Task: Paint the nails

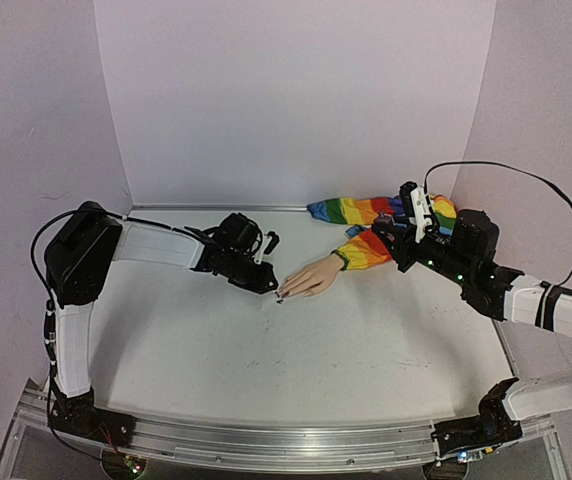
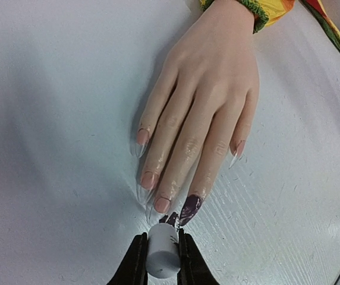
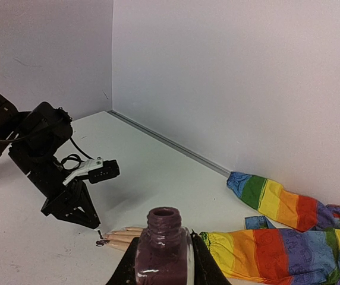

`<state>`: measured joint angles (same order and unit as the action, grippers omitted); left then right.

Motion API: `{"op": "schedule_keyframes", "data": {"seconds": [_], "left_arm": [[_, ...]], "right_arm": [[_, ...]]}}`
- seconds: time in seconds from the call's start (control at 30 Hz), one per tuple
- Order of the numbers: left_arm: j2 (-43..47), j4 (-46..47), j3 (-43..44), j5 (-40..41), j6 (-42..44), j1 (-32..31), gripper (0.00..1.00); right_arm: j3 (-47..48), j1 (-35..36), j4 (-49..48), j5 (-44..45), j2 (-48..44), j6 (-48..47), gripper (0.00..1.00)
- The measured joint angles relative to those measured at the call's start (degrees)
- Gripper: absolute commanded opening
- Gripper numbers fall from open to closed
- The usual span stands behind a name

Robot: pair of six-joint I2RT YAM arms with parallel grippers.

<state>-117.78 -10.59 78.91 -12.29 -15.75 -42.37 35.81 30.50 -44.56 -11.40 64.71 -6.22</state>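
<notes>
While your left gripper (image 2: 161, 268) is closed tight on the white brush cap (image 2: 161, 246), the brush tip (image 2: 171, 219) sits right at the fingertips of the mannequin hand (image 2: 211, 89). That hand lies flat, palm down, on the white worktop (image 2: 51, 119). The nails (image 2: 148, 180) are at the ends of its fingers, and they point at your left gripper. You can see one dark nail (image 2: 189, 209) just beside the brush tip, painted deep purple. The other nails look clear and pale. Your right gripper (image 3: 163, 270) is on the wrist side of the hand, close to the rainbow sleeve (image 3: 265, 252). It is closed around a small bottle (image 3: 163, 246) of purple polish. The bottle stands upright with its top open.
</notes>
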Motion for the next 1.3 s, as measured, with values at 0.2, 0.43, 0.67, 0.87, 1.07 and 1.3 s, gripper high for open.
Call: {"op": "schedule_keyframes", "data": {"seconds": [0.2, 0.43, 0.67, 0.87, 1.07, 1.3], "left_arm": [[1.7, 0.0, 0.0, 0.8, 1.1, 0.0, 0.00], [1.4, -0.5, 1.7, -2.0, 0.7, 0.0, 0.00], [0.8, -0.4, 3.2, -3.9, 0.2, -0.1, 0.00], [0.0, -0.5, 3.2, -4.1, -0.7, -0.1, 0.00], [-0.3, -0.5, 3.2, -4.2, -0.8, -0.1, 0.00], [-0.6, -0.5, 3.2, -4.2, -0.8, -0.2, 0.00]], "right_arm": [[0.0, 0.0, 0.0, 0.0, 0.0, 0.0, 0.00], [0.0, 0.0, 0.0, -0.2, 0.0, 0.0, 0.00], [0.0, 0.0, 0.0, -0.2, 0.0, 0.0, 0.00], [0.0, 0.0, 0.0, -0.2, 0.0, 0.0, 0.00], [0.0, 0.0, 0.0, -0.2, 0.0, 0.0, 0.00], [0.0, 0.0, 0.0, -0.2, 0.0, 0.0, 0.00]]}}
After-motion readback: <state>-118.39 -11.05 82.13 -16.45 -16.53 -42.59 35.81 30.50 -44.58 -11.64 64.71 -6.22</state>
